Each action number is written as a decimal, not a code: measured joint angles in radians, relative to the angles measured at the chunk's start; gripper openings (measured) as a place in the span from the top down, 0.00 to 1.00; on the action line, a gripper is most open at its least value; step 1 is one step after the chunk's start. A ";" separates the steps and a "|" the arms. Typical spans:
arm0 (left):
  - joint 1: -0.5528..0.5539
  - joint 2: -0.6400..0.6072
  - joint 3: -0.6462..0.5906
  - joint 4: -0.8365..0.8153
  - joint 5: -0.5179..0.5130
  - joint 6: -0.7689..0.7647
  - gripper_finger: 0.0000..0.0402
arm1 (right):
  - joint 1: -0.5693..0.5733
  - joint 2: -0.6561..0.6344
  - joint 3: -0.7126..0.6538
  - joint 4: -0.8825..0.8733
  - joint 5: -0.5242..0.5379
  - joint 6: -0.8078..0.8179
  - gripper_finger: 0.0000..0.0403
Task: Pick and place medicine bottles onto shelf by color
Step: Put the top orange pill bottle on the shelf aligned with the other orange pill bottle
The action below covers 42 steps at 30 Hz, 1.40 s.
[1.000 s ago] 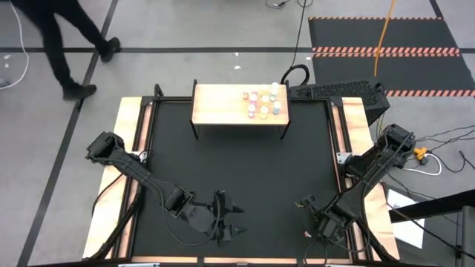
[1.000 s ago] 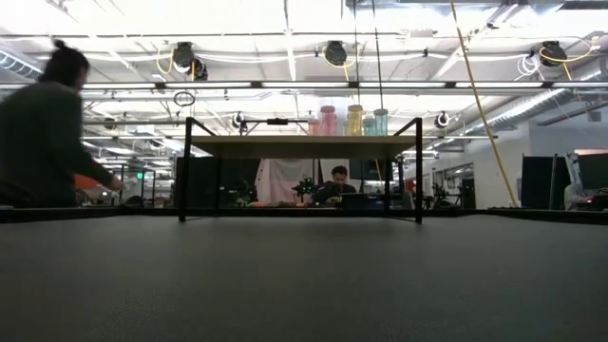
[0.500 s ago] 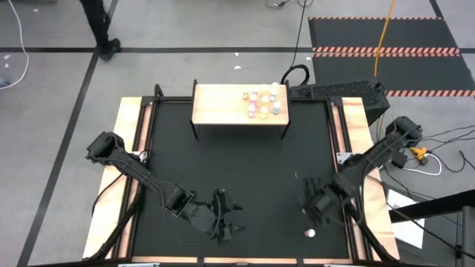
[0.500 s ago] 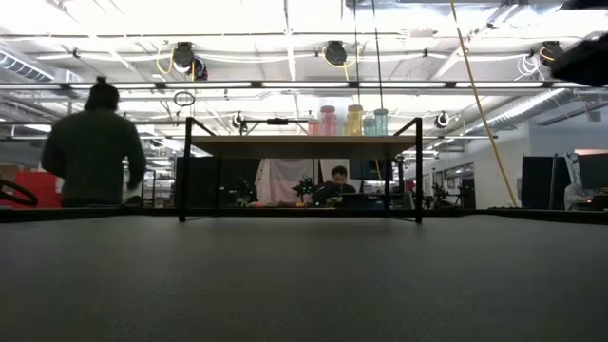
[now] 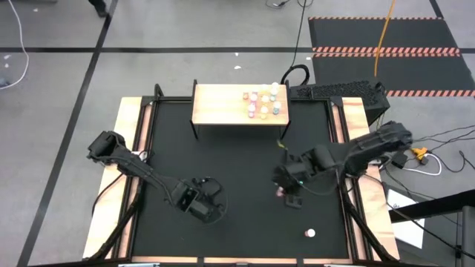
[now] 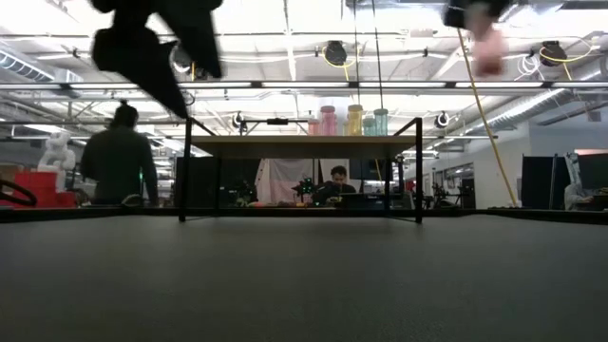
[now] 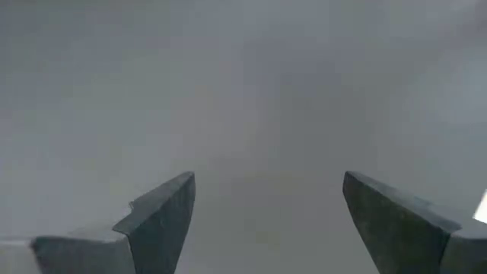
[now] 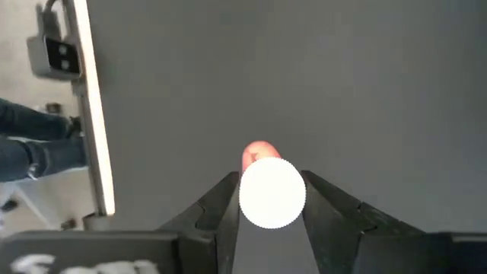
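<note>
**One pink bottle in the air, shelf dead ahead**

One pink bottle [image 8: 272, 190] sits clamped between the right gripper [image 5: 286, 189] fingers, white cap facing the wrist camera and pink body poking out past it. So its long axis runs along the fingers, not across them. The high view puts that gripper over the black mat [image 5: 237, 148], right of centre, held above the surface.

The shelf [image 5: 223, 107] stands at the mat's far edge, and the other bottles [image 5: 264, 102] huddle on its right end, pinks, yellows and blues close together. From the carried bottle, that cluster lies straight away from the robot and a touch to the left. Looks like the trip to the shelf is well underway, with the pink group the likely target. Tight spot though, since neighbours could get knocked.

One more bottle [image 5: 309, 233] lies on the mat near the front right, closer to the right arm.

The left gripper [image 5: 202, 210] hangs over the mat's front left, fingers [image 7: 163, 209] spread wide with nothing between them.
</note>
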 joint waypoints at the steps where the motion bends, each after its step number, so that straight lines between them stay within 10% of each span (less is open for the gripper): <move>1: -0.005 0.000 0.000 -0.032 0.002 -0.016 0.17 | -0.021 0.034 0.057 -0.030 0.002 -0.032 0.70; 17: -0.009 -0.063 -0.002 -0.335 -0.045 0.001 0.17 | -0.352 0.491 0.806 -0.255 0.097 -0.602 0.70; 30: 0.337 -0.165 0.000 -0.253 -0.003 0.225 0.17 | -0.604 0.495 0.846 -0.106 0.232 -1.029 0.70; 42: 0.529 -0.174 0.000 -0.214 0.107 0.391 0.17 | -0.762 0.498 0.845 -0.066 0.149 -0.986 0.70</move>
